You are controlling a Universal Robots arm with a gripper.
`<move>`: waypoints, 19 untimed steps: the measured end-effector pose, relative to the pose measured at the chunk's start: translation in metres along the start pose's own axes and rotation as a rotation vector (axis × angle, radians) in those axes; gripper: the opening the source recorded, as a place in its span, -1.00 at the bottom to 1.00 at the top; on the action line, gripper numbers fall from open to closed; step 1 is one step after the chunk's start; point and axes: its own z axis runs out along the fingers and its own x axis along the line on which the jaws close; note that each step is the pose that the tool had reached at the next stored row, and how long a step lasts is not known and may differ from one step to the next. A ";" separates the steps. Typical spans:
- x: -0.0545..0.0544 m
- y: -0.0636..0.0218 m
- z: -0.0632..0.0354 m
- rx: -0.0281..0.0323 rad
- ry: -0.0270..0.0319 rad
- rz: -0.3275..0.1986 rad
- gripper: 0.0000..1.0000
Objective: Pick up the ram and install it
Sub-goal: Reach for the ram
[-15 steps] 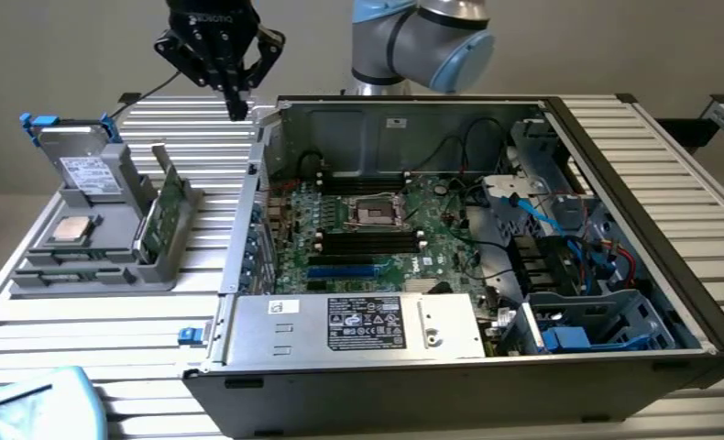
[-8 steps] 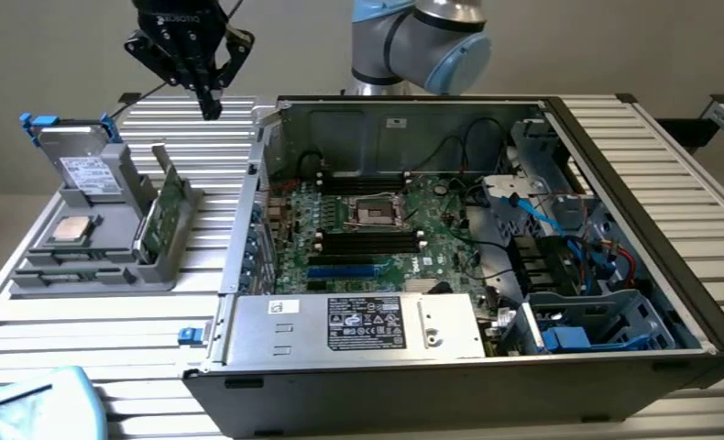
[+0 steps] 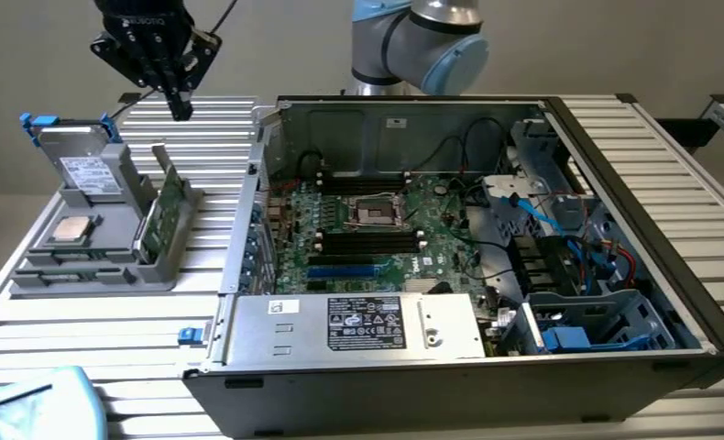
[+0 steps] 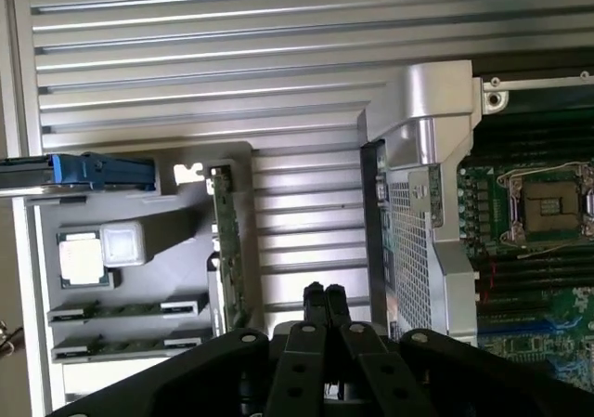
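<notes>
Gripper (image 3: 180, 110) (image 4: 325, 293) hangs high over the worktop (image 3: 93, 321), empty. Fingers (image 4: 315, 302) are pressed together, nothing pinched. Ram (image 3: 79, 260) (image 4: 130, 311) lies in the grey tray (image 3: 93, 282), in the low slots at its near end in the exterior view, next to the CPU chip (image 3: 71, 229). A second stick sits just beside it. Not picked yet.

Risks, as I judge them:
- **Closed fingers:** as they are, they cannot straddle the stick. Coming down without spreading would jab the board's top edge or its chips.
- **Wrong card:** the taller green card (image 3: 167, 209) (image 4: 225, 250) with the metal bracket stands upright in the same tray, between the ram and the computer case (image 3: 460, 385). In the wrist view it is the tray item nearest the fingertips, so an easy wrong grab or a knock when crossing over.
- **Two sticks close together:** a wide pinch could catch both, or drag the neighbour out.
- **Install end:** the black motherboard slots (image 3: 365, 242) are narrow with cables near. A tilted or offset stick likely jams or flexes instead of seating.
</notes>
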 end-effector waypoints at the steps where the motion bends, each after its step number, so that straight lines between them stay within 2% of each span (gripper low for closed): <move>1: 0.003 -0.0002 0.0001 0.0007 0.0070 0.000 -0.79; 5: 0.014 -0.0008 0.0004 0.0033 0.0372 0.001 -0.79; 7: 0.020 -0.0012 0.0008 0.0043 0.0486 0.002 -0.79; 8: 0.024 -0.0014 0.0013 0.0044 0.0500 0.001 -0.79; 15: 0.054 -0.0038 0.0073 0.0046 0.0507 -0.006 -0.79; 19: 0.063 -0.0047 0.0091 0.0060 0.0527 -0.022 -0.79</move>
